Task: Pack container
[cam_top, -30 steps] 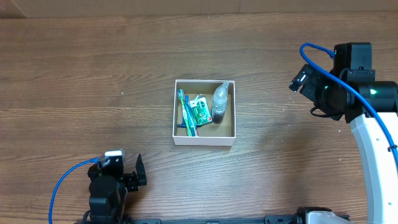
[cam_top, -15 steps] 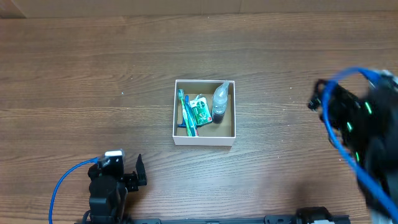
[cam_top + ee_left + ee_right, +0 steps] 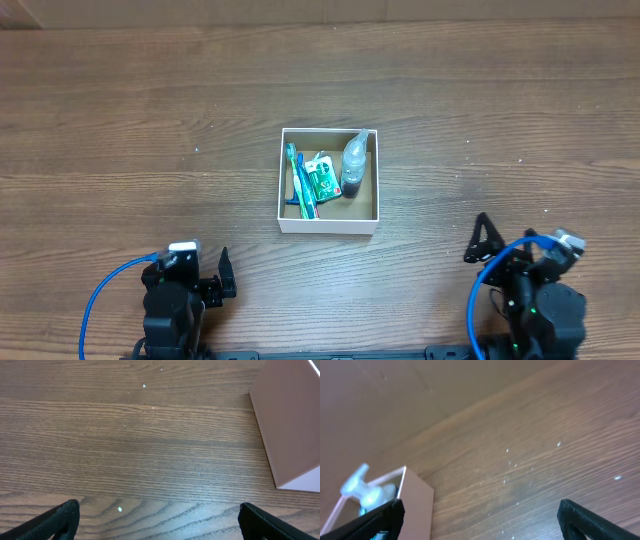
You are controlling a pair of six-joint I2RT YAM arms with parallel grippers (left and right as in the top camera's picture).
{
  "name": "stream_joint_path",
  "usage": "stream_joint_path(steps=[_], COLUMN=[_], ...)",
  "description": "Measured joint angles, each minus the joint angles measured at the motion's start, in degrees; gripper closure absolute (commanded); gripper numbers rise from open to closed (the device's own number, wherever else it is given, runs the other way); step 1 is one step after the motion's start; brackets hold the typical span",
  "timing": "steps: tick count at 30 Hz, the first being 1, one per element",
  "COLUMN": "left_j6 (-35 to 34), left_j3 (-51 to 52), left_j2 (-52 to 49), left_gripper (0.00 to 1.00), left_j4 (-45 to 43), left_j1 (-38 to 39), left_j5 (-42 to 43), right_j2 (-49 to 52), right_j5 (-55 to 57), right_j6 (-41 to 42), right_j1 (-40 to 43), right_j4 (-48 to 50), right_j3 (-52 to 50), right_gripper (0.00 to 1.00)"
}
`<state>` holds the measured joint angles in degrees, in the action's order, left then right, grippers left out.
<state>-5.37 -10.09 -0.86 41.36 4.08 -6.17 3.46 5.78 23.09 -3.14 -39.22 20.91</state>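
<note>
— Overhead?
— Bare wood-grain bench. The container [image 3: 328, 226] sits mid-bench and holds a toothbrush [image 3: 294, 180], tube [image 3: 322, 180] and bottle [image 3: 353, 165]. At the near edge the left gripper [image 3: 222, 275] and right gripper [image 3: 482, 240] flank it.
— Left wrist?
— Fingers [image 3: 60, 520] spread wide, empty; the container's wall is ahead to the right.
— Right wrist?
— Also wide, empty; container ahead-left. The left seems marginally nearer.

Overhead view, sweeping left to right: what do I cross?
left tool → container, holding in turn toothbrush → green packet → bottle → right tool
</note>
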Motion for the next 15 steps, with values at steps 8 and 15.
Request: stream_joint_path(steps=[8, 15], left_j6=[0.0, 0.0], left_j3=[0.0, 0.0], left_j2=[0.0, 0.0], left_gripper=[0.00, 0.00], left_j4=[0.0, 0.0], left_j1=[0.0, 0.0], left_j5=[0.0, 0.0], right_j2=[-0.6, -0.7], right_j5=[-2.0, -0.8], right_j6=[-0.3, -0.5], right_j1=[0.0, 0.0], right_j4=[10.1, 11.1], right_j3=[-12.3, -12.6], right_gripper=[0.00, 0.00])
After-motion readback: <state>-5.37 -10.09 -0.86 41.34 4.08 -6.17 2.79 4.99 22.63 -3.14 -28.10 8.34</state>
